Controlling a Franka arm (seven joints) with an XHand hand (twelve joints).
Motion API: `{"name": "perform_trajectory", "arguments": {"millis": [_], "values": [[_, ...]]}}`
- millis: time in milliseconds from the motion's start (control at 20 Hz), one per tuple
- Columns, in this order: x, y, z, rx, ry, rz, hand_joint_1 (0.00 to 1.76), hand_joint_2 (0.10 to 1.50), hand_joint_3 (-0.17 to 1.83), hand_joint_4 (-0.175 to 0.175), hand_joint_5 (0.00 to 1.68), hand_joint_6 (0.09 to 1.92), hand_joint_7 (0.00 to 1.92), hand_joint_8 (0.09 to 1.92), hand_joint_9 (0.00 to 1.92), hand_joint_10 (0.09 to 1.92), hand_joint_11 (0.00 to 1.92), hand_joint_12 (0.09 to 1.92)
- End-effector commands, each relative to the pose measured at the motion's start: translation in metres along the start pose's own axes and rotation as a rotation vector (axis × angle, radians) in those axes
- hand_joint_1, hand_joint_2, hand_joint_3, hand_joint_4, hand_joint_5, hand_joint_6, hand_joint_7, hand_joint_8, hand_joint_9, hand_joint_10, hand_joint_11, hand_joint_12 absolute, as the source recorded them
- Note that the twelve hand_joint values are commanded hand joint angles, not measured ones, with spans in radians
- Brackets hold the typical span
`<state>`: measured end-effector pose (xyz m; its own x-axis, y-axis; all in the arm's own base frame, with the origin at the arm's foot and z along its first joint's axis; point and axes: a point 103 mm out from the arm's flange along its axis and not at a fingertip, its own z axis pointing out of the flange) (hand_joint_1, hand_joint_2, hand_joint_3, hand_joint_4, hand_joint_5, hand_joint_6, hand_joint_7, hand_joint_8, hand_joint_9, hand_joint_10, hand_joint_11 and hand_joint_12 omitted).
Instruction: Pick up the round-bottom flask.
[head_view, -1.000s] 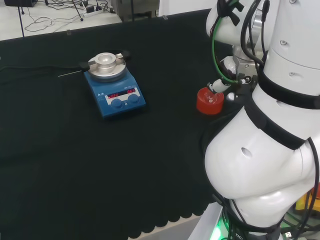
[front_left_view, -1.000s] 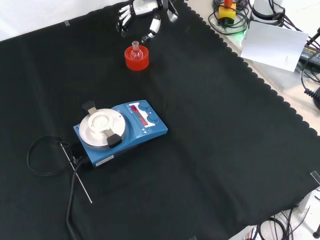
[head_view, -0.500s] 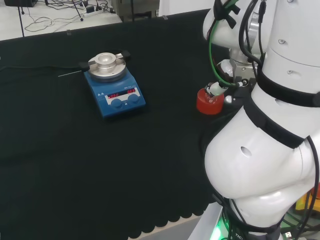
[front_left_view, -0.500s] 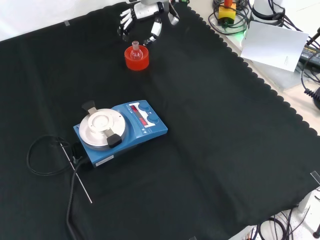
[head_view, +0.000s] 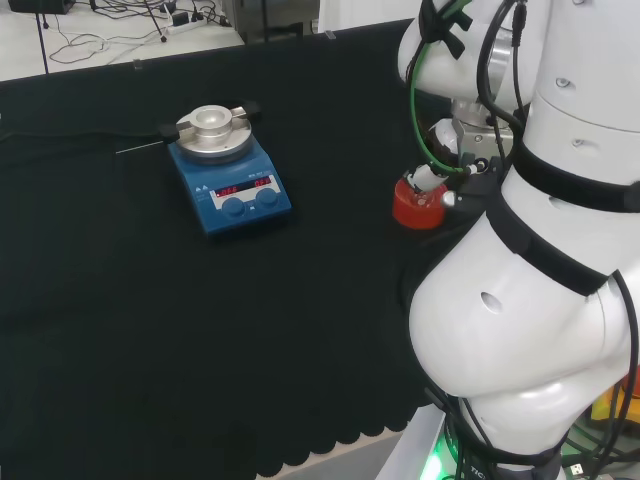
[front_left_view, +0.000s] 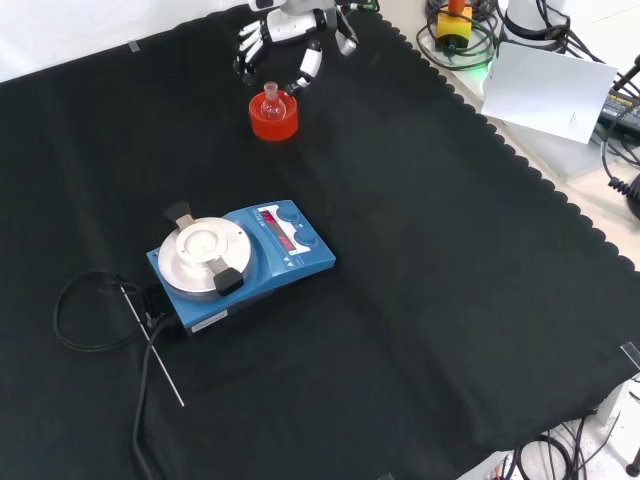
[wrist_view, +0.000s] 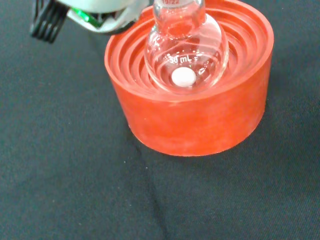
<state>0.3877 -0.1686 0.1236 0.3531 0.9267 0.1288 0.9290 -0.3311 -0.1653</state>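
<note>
A small clear round-bottom flask (wrist_view: 184, 50) with a white pellet inside sits upright in a red ribbed ring stand (wrist_view: 200, 117). In the front view the flask (front_left_view: 270, 98) and the stand (front_left_view: 272, 119) lie near the cloth's far edge. The hand (front_left_view: 285, 45) hovers just behind and above them, fingers spread and slightly bent on either side of the flask's neck, touching nothing. In the head view the stand (head_view: 418, 204) shows left of the arm's links, with a fingertip (head_view: 424, 178) just above it.
A blue hotplate stirrer (front_left_view: 240, 262) with a round metal top stands mid-cloth in the front view, with its cable (front_left_view: 90, 320) and a thin rod (front_left_view: 150, 345) to its left. The cloth's scalloped edge (front_left_view: 520, 160) runs along the right.
The hand has come down and closer to the flask, its fingers now nearer the neck. Flask and stand have not moved.
</note>
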Motion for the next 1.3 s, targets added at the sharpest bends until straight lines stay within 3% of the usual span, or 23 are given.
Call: {"name": "perform_trajectory", "arguments": {"millis": [50,400,500,900,1300], "values": [[0.001,0.006,0.003,-0.015,-0.021,0.002,0.89,0.63,0.65,-0.051,0.60,0.63,0.33,0.70,0.50,0.68,0.15,1.41],[-0.009,0.009,0.008,-0.016,0.002,-0.001,0.90,0.63,0.65,-0.053,0.63,0.65,0.34,0.71,0.50,0.68,0.15,1.41],[0.000,0.007,0.008,-0.022,-0.016,0.009,0.91,0.63,0.65,-0.055,0.66,0.66,0.35,0.71,0.50,0.68,0.15,1.41],[-0.001,0.009,0.010,-0.015,-0.011,0.004,0.93,0.63,0.65,-0.056,0.71,0.68,0.36,0.71,0.51,0.68,0.16,1.41],[-0.027,0.016,0.014,-0.028,-0.018,0.011,0.95,0.64,0.65,-0.063,0.75,0.70,0.37,0.71,0.52,0.68,0.17,1.41]]}}
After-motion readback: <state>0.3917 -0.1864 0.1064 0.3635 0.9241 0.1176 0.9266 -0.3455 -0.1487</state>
